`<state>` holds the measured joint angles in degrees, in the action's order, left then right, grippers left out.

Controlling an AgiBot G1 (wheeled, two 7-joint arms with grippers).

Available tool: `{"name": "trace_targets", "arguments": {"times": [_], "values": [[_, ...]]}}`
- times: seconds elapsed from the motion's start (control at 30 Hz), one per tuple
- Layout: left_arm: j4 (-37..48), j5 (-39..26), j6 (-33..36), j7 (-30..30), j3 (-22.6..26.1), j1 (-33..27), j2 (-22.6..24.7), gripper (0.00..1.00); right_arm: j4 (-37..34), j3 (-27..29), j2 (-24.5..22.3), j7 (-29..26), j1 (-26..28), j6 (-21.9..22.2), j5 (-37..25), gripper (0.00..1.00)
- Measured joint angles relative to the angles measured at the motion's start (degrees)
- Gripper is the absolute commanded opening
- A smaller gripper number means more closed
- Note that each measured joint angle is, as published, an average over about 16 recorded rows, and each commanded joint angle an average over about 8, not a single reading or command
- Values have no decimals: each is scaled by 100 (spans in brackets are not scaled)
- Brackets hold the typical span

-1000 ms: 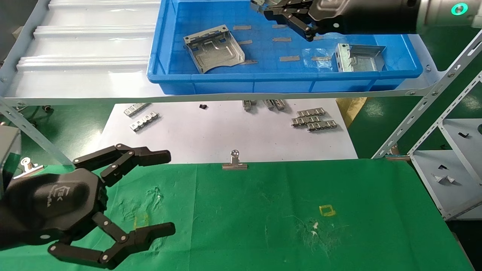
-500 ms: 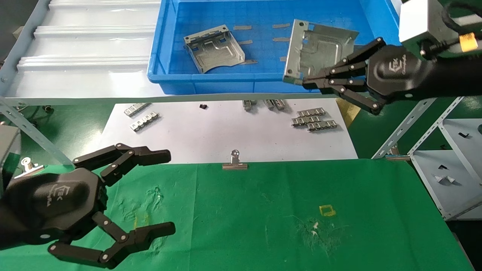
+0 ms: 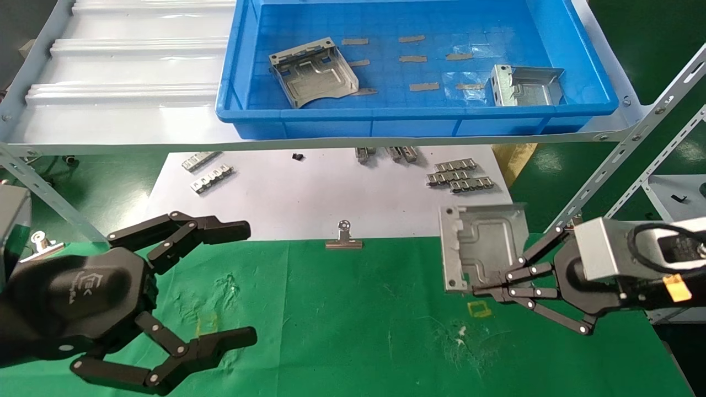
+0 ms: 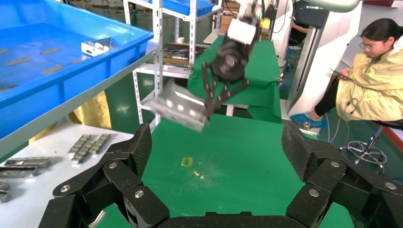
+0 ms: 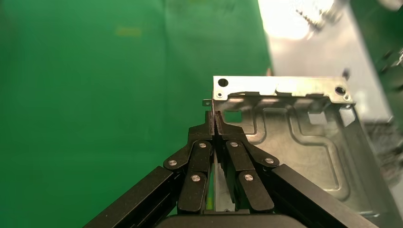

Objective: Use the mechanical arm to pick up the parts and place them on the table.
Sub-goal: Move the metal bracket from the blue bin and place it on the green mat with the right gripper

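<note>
My right gripper (image 3: pixel 485 289) is shut on the rim of a silver stamped part (image 3: pixel 485 242) and holds it above the green table (image 3: pixel 358 309), over a yellow square mark (image 3: pixel 479 308). The held part shows in the right wrist view (image 5: pixel 294 137) with the fingers (image 5: pixel 207 128) pinching its upturned edge, and in the left wrist view (image 4: pixel 183 110). Two more parts lie in the blue bin: one at its left (image 3: pixel 313 70), one at its right (image 3: pixel 524 85). My left gripper (image 3: pixel 242 281) is open and empty over the table's left front.
The blue bin (image 3: pixel 386 118) sits on a pale ribbed shelf (image 3: pixel 121 88). A white sheet (image 3: pixel 331 193) with small ridged strips (image 3: pixel 458 175) lies behind the table. A silver binder clip (image 3: pixel 343 237) sits at the cloth's far edge. A grey metal rack (image 3: pixel 662 248) stands at the right.
My right gripper has carried the part out of the blue bin, down and forward, and now holds it well above the green table. The left gripper has not moved.
</note>
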<state>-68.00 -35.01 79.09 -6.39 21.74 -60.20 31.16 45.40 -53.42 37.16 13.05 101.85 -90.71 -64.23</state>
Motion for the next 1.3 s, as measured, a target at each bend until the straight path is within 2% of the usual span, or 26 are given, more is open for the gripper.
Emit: {"name": "trace_targets", "arguments": {"times": [0.13, 0.3, 0.6, 0.83, 0.87, 0.93, 1.13, 1.2, 1.3], "values": [[0, 0, 0, 0, 0, 0, 0, 100, -366, -332, 154, 327, -104, 57, -209, 0], [0, 0, 0, 0, 0, 0, 0, 100, -1135, -596, 562, 840, -182, 191, -480, 0], [0, 0, 0, 0, 0, 0, 0, 100, -2574, -820, 1358, 1660, -270, 527, -778, 0], [0, 0, 0, 0, 0, 0, 0, 100, -3343, -881, 1735, 2128, -286, 659, -895, 0], [0, 0, 0, 0, 0, 0, 0, 100, -3425, -889, 1771, 2176, -286, 657, -909, 3], [0, 0, 0, 0, 0, 0, 0, 100, -3568, -909, 1833, 2258, -281, 652, -939, 17], [0, 0, 0, 0, 0, 0, 0, 100, -3877, -976, 1960, 2462, -260, 601, -1035, 87], [0, 0, 0, 0, 0, 0, 0, 100, -3956, -997, 1985, 2525, -247, 593, -1066, 97], [0, 0, 0, 0, 0, 0, 0, 100, -4057, -1027, 2016, 2617, -224, 618, -1112, 100]]}}
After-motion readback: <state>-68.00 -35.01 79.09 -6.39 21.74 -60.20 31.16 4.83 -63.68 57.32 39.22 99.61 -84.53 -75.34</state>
